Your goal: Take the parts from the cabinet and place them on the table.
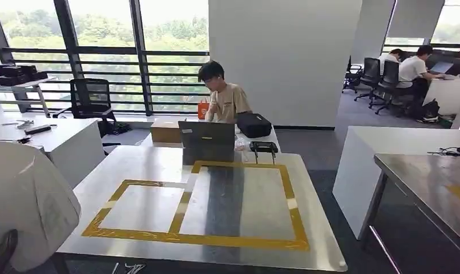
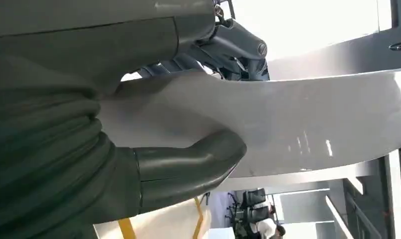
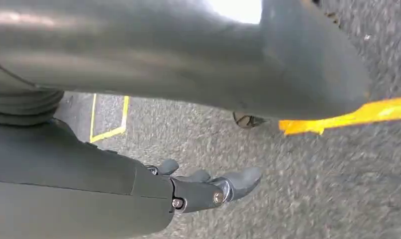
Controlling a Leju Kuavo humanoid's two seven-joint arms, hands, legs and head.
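- Left hand fingers grip the white part, carried low at the robot's left.
- Desk lies directly ahead, its taped area beyond the part.
- Right hand hangs over floor, fingers loosely apart, holding nothing.

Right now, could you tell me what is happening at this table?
The robot's left hand holds a large white curved part at the near left of the steel table. The yellow-taped areas hold nothing yet. The right hand hangs over the floor, holding nothing. A person sits behind a laptop.
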